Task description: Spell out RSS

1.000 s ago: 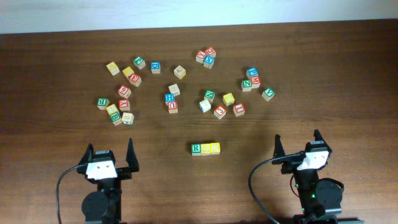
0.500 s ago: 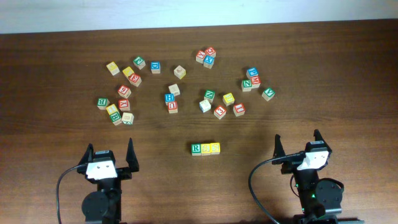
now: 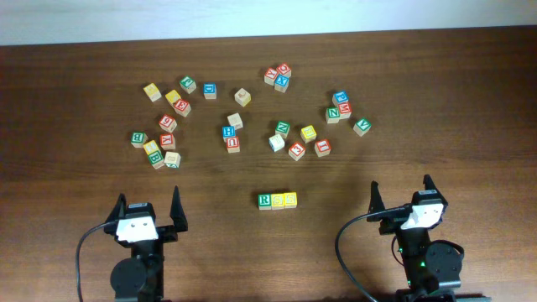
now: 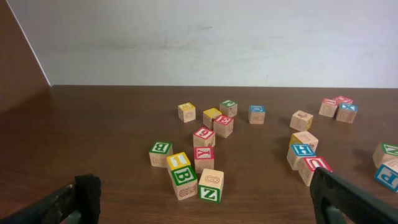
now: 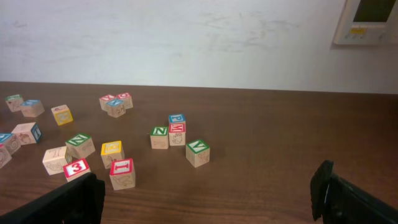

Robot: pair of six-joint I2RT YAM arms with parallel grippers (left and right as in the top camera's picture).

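Entry: RSS row point(image 3: 277, 200), three cubes touching, placed on the surface point(image 3: 75, 180) near its front, between the arms. Long axis laid left to right; letters upright toward the robot (R point(image 3: 265, 200) leftmost, yellow cubes point(image 3: 290, 200) after). Task judged done, nothing left. Left gripper point(image 3: 148, 201) and right gripper point(image 3: 401, 189): spread wide, nothing held.

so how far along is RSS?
Looks done: green R cube, middle yellow cube and end yellow cube sit in a tight row; the yellow letters are too small to read. In hand: nothing, left gripper and right gripper are open, empty, clear of the row. Left: only confirming those two letters.
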